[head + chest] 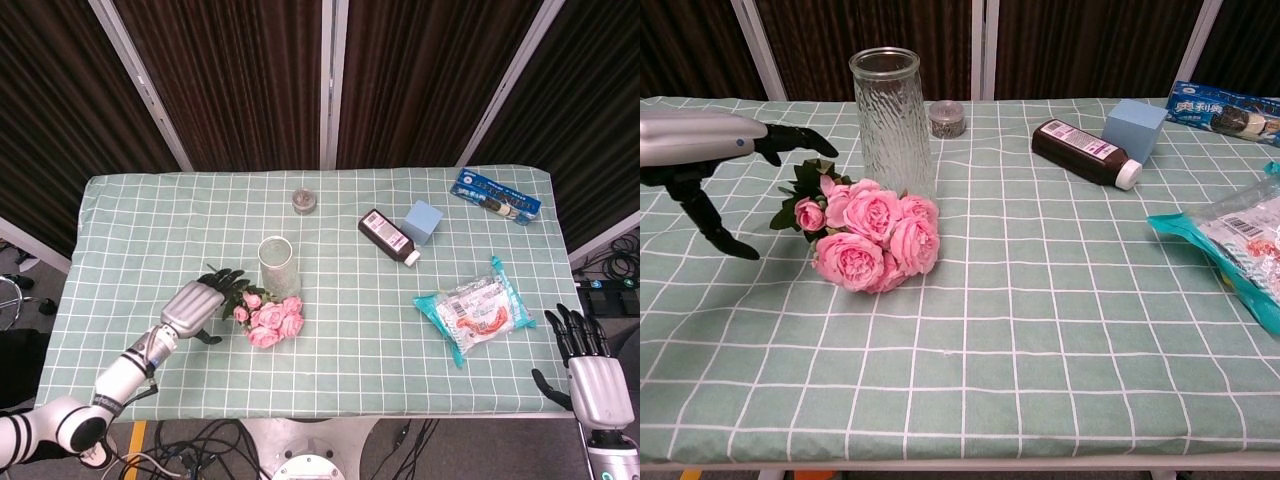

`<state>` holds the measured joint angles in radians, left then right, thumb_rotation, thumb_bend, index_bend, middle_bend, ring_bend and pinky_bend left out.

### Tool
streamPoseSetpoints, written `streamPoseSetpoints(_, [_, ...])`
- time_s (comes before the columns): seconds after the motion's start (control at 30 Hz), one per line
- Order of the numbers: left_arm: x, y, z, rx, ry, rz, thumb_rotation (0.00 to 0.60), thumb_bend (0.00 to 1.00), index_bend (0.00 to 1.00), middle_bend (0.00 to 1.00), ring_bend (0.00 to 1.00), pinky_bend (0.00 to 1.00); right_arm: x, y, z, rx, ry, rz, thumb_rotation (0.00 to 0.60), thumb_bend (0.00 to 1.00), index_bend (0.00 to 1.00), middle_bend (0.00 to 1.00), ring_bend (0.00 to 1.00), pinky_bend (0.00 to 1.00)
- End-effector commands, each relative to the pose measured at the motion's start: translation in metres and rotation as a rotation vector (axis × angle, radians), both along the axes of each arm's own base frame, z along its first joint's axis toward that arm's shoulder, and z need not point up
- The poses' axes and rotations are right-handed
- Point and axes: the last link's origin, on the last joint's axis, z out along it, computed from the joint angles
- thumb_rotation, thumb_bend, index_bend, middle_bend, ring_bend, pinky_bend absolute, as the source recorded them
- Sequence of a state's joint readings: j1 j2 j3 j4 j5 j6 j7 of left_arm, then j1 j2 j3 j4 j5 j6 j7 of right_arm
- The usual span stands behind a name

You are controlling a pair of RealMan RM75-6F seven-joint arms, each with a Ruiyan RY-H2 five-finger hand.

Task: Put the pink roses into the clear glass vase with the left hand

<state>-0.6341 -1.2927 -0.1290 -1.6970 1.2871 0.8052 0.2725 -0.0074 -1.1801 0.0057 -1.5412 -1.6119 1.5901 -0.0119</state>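
A bunch of pink roses (pixel 268 319) (pixel 870 233) lies flat on the green checked cloth, its green leaves pointing left and back. The clear ribbed glass vase (pixel 278 263) (pixel 891 118) stands upright just behind the blooms. My left hand (pixel 200 301) (pixel 710 160) hovers open just left of the leafy stem end, fingers stretched toward it and thumb hanging down, holding nothing. At the table's front right corner my right hand (pixel 592 372) is open with fingers spread, off the cloth's edge; the chest view does not show it.
A small round tin (pixel 304 201) (pixel 947 119) sits behind the vase. To the right lie a dark bottle (pixel 388 236) (pixel 1084 152), a blue box (pixel 423 221) (pixel 1134 127), a blue biscuit pack (pixel 496 195) and a teal snack bag (pixel 473 311) (pixel 1240 245).
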Motion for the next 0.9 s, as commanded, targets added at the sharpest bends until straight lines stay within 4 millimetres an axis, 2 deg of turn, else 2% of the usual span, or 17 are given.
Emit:
streamPoseSetpoints(0.03, [0.004,0.002,-0.006,-0.012,0.003,-0.007,0.600,0.10,0.07,0.00,0.00,0.18,-0.002,-0.001,0.001,-0.001,-0.001,-0.005,0.600,0.17,0.01,0.01,0.00,0.00])
streamPoseSetpoints(0.5, [0.019,0.017,-0.032,-0.077,0.013,-0.014,0.600,0.10,0.07,0.00,0.00,0.18,-0.007,-0.002,-0.001,0.001,-0.010,-0.021,0.600,0.17,0.01,0.01,0.00,0.00])
streamPoseSetpoints(0.77, [0.022,0.026,-0.044,-0.097,0.030,-0.016,0.600,0.10,0.07,0.00,0.00,0.19,-0.011,-0.002,-0.001,0.001,-0.014,-0.032,0.600,0.17,0.01,0.01,0.00,0.00])
streamPoseSetpoints(0.9, [0.020,0.028,-0.046,-0.100,0.039,-0.016,0.600,0.10,0.07,0.03,0.00,0.20,-0.013,-0.003,0.000,-0.002,-0.011,-0.038,0.600,0.17,0.01,0.01,0.00,0.00])
